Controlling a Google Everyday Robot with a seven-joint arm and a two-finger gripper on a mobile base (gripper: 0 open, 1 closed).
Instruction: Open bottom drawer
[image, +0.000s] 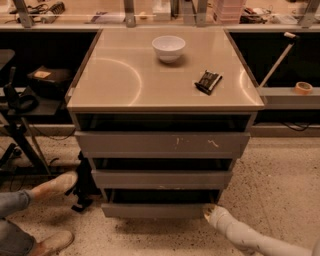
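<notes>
The bottom drawer (155, 210) is the slim grey front at the foot of the cabinet. It stands pulled out a little, with a dark gap above it. My gripper (209, 212) is at the right end of that front, touching or very close to its corner. The white arm (250, 239) runs from it to the lower right. The mid-sized front (161, 179) and the tall scuffed front (162, 144) sit above.
A white bowl (168, 47) and a black object (208, 81) lie on the cabinet top (120, 75). A person's legs and shoes (52, 186) are on the floor at left, beside a black stand (20, 135). Shelving flanks both sides, with a tape roll (302, 87) at right.
</notes>
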